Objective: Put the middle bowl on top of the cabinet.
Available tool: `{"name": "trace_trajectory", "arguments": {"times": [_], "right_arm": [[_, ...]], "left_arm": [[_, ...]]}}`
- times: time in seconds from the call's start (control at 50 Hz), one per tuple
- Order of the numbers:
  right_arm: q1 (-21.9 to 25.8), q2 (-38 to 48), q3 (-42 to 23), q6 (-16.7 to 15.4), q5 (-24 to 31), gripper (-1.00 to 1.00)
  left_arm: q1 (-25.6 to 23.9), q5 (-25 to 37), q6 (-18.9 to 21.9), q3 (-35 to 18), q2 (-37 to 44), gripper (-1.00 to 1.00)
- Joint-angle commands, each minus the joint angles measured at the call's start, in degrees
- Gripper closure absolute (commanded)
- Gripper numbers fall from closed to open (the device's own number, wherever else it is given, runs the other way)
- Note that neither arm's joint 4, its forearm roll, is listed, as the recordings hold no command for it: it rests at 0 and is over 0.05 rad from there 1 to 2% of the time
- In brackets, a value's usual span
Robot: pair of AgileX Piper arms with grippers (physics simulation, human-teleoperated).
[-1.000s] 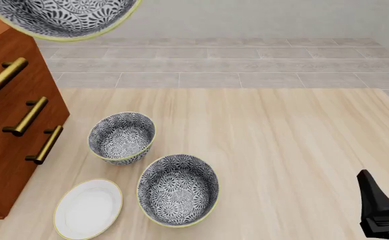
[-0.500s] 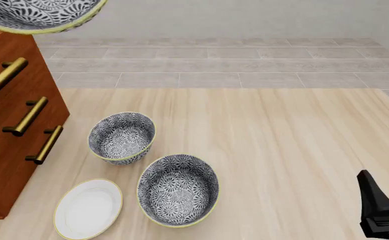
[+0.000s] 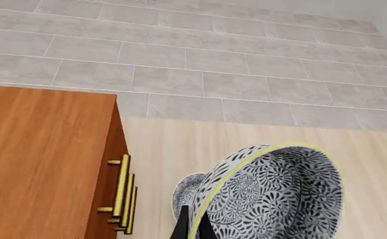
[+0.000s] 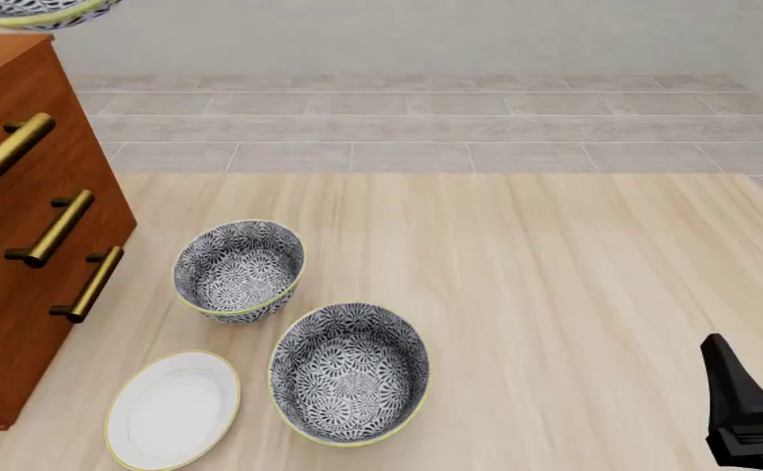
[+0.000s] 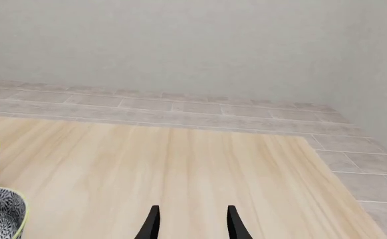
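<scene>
In the left wrist view my left gripper (image 3: pixel 193 226) is shut on the yellow rim of the middle bowl (image 3: pixel 273 194). The bowl hangs tilted in the air, beside and above the cabinet's (image 3: pixel 41 159) flat top. The front view shows only a sliver of the bowl (image 4: pixel 22 10) at the top left edge, above the cabinet (image 4: pixel 16 245); the left gripper itself is out of that picture. My right gripper (image 4: pixel 737 397) rests low at the table's right front. Its fingers (image 5: pixel 152 224) stand apart with nothing between them.
Two more patterned bowls (image 4: pixel 239 269) (image 4: pixel 349 373) and a flat white plate (image 4: pixel 174 409) stand on the wooden table in front of the cabinet's brass handles (image 4: pixel 55 228). A grey tiled floor (image 4: pixel 486 118) lies beyond the table's far edge.
The held bowl has moved left and up, from over the cabinet's corner to almost out of the front view's top left. The right arm has stayed still.
</scene>
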Motion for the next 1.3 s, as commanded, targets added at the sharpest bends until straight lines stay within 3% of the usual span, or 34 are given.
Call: {"name": "trace_trajectory", "arguments": {"times": [0.02, 0.48, 1.3], "right_arm": [[-0.06, 0.00, 0.00, 0.04, -0.01, -1.00], [-0.04, 0.00, 0.00, -0.11, 0.01, -1.00], [-0.14, 0.00, 0.00, -0.57, 0.14, -1.00]], "left_arm": [[2.47, 0.00, 0.14, -2.51, 1.81, 1.00], [7.15, -0.01, -0.61, -9.80, 8.97, 1.00], [17.04, -0.01, -5.89, -14.70, 14.90, 1.00]]}}
